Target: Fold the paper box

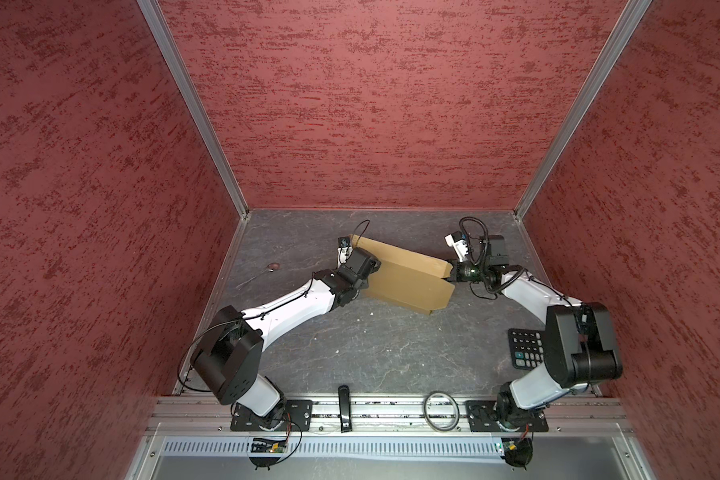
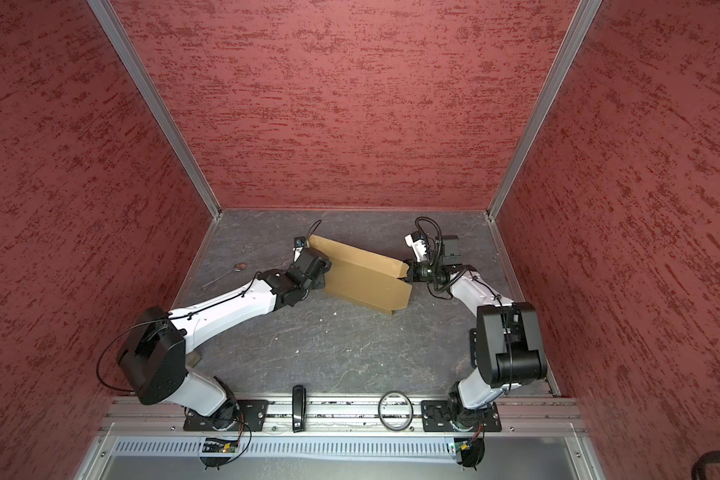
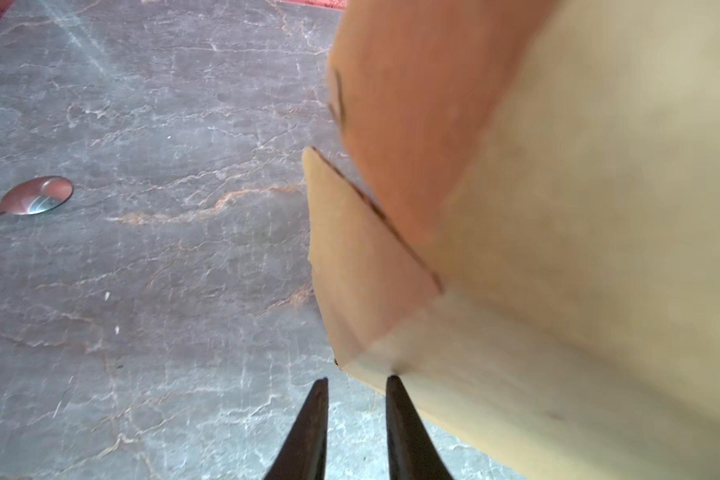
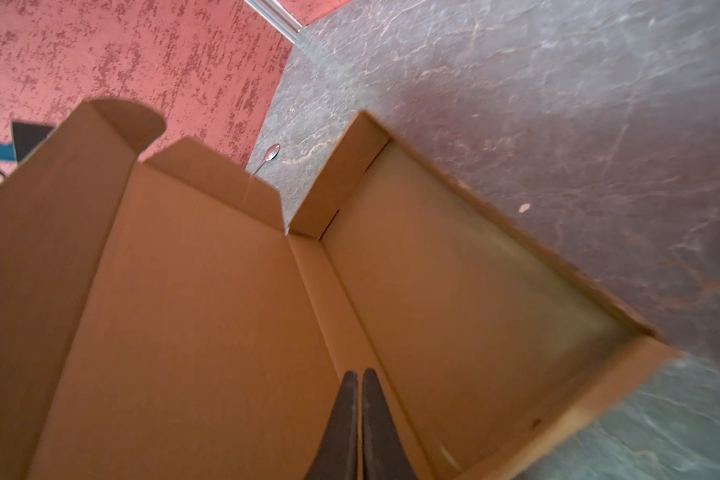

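**Lid up, flaps loose**

The plain brown corrugated cardboard box was held up above the grey surface, lid raised. The left claw, narrowly parted, gripped its end. The right claw, pinched shut, reached inside. Next, I reckoned: tuck flaps.

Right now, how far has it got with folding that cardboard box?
Partly done: the paper box already has a tray with standing side walls. In hand: the shut right gripper sits inside by the hinge crease; the part-shut left gripper holds the box's end. Left: the lid is open, its flaps untucked.
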Robot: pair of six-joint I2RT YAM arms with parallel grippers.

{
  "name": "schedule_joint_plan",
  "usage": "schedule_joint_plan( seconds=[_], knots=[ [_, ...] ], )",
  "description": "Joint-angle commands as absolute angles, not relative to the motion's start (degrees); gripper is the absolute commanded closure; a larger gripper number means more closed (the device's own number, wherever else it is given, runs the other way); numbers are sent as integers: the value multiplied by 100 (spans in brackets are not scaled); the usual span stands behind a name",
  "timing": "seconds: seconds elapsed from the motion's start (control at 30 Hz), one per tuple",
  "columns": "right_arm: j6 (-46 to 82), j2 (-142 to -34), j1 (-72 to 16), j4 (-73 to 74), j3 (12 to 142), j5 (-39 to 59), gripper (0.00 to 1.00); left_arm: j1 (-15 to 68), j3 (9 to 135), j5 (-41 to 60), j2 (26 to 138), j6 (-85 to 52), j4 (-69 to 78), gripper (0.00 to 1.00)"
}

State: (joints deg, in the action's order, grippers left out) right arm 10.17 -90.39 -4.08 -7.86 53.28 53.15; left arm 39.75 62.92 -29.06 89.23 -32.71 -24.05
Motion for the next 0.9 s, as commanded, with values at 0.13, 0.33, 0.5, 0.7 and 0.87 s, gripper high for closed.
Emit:
schedule_joint_plan(
  seconds=[0.13, 0.33, 0.5, 0.7, 0.87],
  knots=[
    [1320, -8737, -521, 143, 4971, 6042, 92, 3801, 6659, -2686, 9317, -3085, -1895, 74],
    [1542, -8727, -715, 521, 4915, 6128, 91, 3676, 7006, -2569, 9609, -3010, -1687, 74],
    [1680, -8833, -930, 747, 4893, 6130, 91, 3599, 7315, -2445, 9923, -2971, -1548, 74],
    [2101, -8907, -1286, 1391, 4816, 6140, 91, 3511, 7607, -2238, 10244, -3034, -1407, 74],
    [2375, -8930, -1522, 1747, 4810, 6053, 91, 3415, 7889, -2112, 10500, -3041, -1363, 74]
  ],
)
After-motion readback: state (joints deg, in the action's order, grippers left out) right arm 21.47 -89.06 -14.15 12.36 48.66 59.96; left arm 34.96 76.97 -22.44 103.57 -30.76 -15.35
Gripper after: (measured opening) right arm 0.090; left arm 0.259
